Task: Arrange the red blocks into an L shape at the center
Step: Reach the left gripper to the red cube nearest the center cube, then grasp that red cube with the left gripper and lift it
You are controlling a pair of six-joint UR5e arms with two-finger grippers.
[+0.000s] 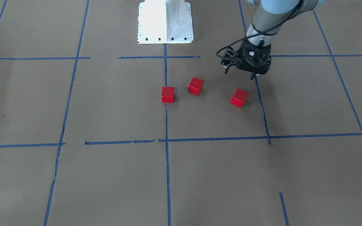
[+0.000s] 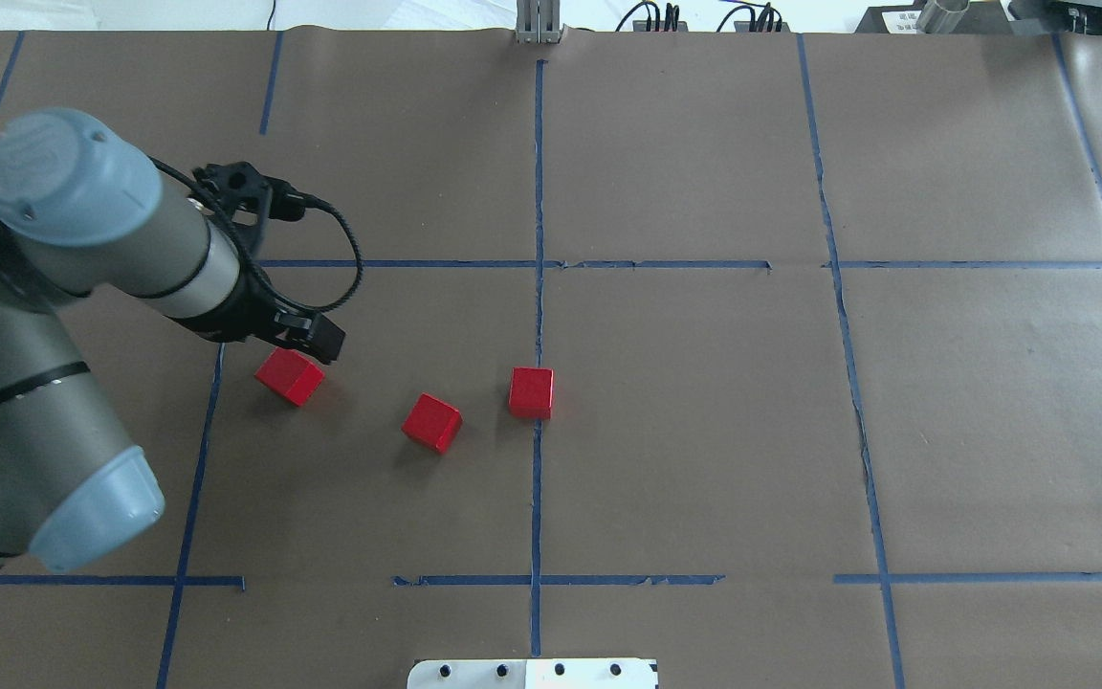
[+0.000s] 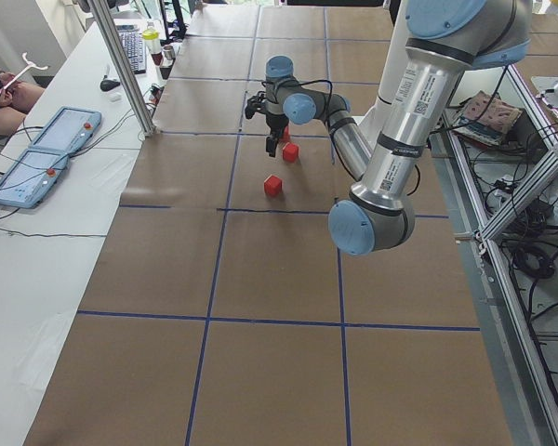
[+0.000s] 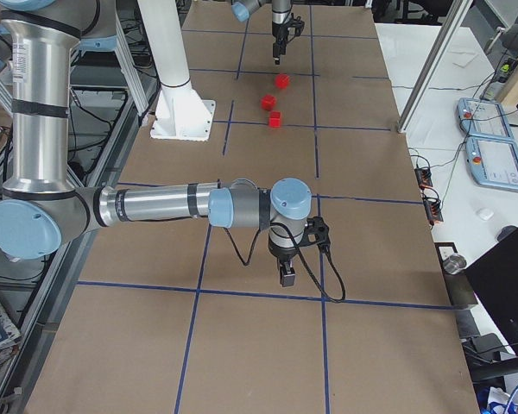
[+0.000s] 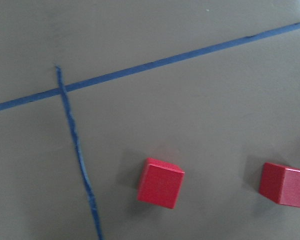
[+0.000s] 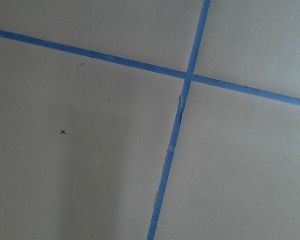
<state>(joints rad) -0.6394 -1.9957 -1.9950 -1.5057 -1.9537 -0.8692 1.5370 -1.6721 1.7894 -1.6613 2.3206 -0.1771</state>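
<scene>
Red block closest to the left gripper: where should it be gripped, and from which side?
Likely from straight above, closing on two opposite side faces of the red block. It sits flat, skewed to the blue tape lines, so the left gripper should rotate to match. Nothing touches its sides.

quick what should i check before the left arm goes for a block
1. Left end effector open and empty: ok.
2. Nearest block free of its neighbours: ok.
3. Left end effector centred over that block: cannot tell; it is close by, but the views do not settle the alignment.
4. Middle block and block at the tape line inside the center cell: not ok, the block at the tape line sits on the tape.
5. L shape formed: not ok, all three stand apart.
6. Right end effector out of the way: ok, far along the table.
</scene>
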